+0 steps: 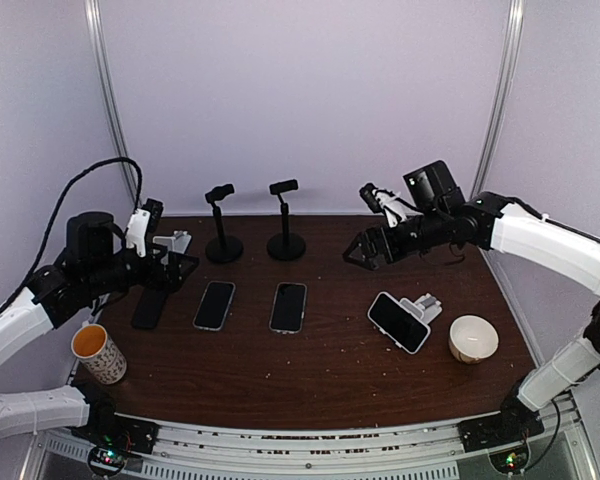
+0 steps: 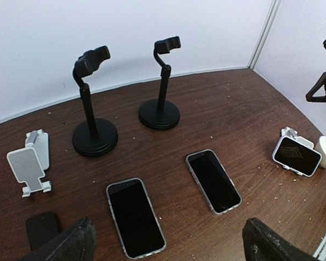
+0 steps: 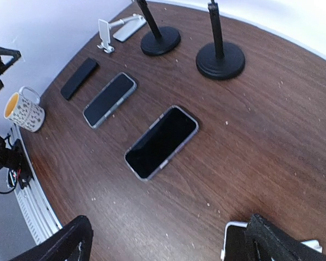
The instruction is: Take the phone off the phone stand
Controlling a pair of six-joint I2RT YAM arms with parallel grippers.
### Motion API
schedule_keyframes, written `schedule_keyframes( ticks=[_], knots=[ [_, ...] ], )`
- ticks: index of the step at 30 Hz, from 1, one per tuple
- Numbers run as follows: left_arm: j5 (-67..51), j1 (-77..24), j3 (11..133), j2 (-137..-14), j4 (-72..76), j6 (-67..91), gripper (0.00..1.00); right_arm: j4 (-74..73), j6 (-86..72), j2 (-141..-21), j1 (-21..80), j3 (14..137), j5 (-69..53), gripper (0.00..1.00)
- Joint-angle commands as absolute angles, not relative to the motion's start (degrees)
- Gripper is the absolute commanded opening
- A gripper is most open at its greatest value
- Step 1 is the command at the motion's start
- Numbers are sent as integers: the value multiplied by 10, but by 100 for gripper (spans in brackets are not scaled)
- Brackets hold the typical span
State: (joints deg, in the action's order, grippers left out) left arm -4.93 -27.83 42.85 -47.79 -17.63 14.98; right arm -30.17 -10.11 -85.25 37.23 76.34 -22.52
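The phone (image 1: pixel 398 322) is leaning back, dark screen up, on the small white phone stand (image 1: pixel 429 305) at the right part of the table (image 1: pixel 320 385). A white bowl (image 1: pixel 473 338) is sitting just beside it on its right.

The right gripper (image 1: pixel 364 255) is hovering above the table behind the phone and a little to its left, apart from it and touching nothing. Its jaws are standing wide apart and nothing is lying between them. In the right wrist view only a corner of the phone is showing at the bottom edge, just beside the inner side of one of the fingers (image 3: pixel 285 242); the wide gap between the fingers is framing bare wood and a flat phone, not the propped one.

Two flat phones (image 1: pixel 214 304) are lying side by side, face up, in the middle of the table, and two black pole stands (image 1: pixel 223 245) are standing behind them.

The left gripper (image 1: pixel 178 268) is hanging over the left side, well apart from the propped phone, its jaws also spread wide and holding nothing. Under it a dark slab (image 1: pixel 148 308) is lying flat, with a second white stand (image 1: pixel 176 242) behind it. A patterned mug (image 1: pixel 98 353) is standing near the left front edge.
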Motion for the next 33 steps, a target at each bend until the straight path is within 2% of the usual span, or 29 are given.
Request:
schedule_keyframes(
  ticks=[1, 9, 13, 17, 21, 28, 33],
  knots=[
    [-100, -288, 457, -506, -127, 134, 98, -375, -85, -799, 360, 708, -172, 100],
    [-111, -307, 484, -583, -88, 131, 98, -461, -132, -732, 344, 624, -122, 98],
    [-122, -314, 487, -613, -60, 139, 98, -517, -142, -722, 326, 613, -62, 100],
    [-131, -324, 489, -639, -38, 144, 98, -508, -143, -714, 275, 579, -95, 99],
    [-131, -327, 493, -656, -33, 140, 98, -481, -139, -729, 264, 555, -152, 96],
    [-130, -327, 495, -663, -29, 137, 98, -449, -127, -773, 256, 530, -184, 87],
    [-127, -327, 493, -670, -25, 136, 98, -446, -117, -791, 256, 522, -200, 77]
  ],
)
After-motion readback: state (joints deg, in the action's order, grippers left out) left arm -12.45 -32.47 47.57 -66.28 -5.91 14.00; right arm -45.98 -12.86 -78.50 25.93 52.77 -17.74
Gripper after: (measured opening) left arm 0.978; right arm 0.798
